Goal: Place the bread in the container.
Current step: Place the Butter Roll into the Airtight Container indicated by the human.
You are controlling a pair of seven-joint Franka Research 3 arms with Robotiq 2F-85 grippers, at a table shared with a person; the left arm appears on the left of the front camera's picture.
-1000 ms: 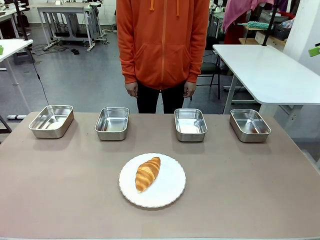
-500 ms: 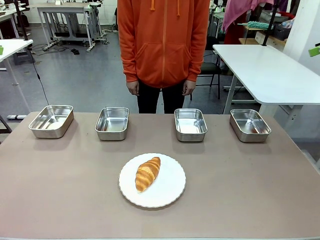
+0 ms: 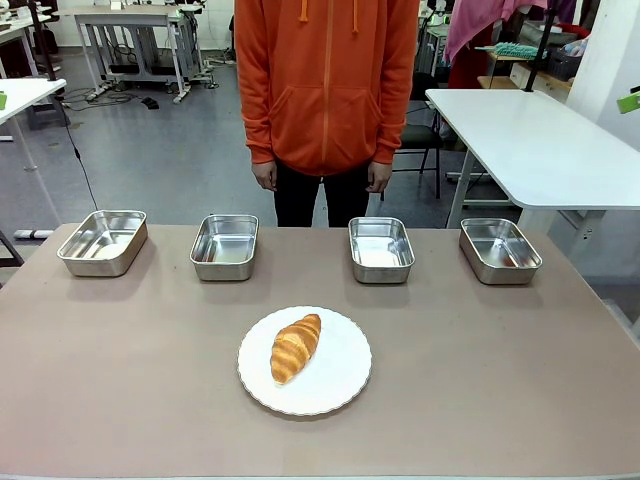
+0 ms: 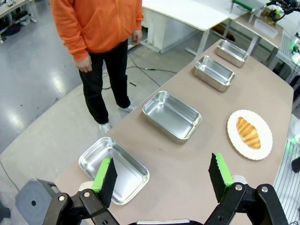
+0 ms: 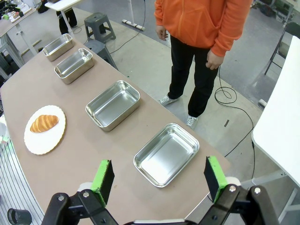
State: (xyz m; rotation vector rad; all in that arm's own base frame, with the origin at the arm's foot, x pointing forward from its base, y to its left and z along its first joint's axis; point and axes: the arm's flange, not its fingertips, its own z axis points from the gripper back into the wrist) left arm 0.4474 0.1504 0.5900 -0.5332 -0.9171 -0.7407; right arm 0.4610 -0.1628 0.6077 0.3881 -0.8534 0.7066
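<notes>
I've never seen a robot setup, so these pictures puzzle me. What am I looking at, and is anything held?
Two robot arms share a table with a person in orange standing at its far side. One picture looks across the table from between the arms. The other two come from cameras on the left and right wrists: the green pads at the bottom tip each arm's jaws, which stand wide open, holding nothing. On the table, four empty steel pans stand in a row, and a croissant lies on a white plate.

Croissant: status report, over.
Left gripper open, right gripper open, both empty. Croissant on plate, untouched. Four pans empty. Person at far side, not reaching in.
</notes>
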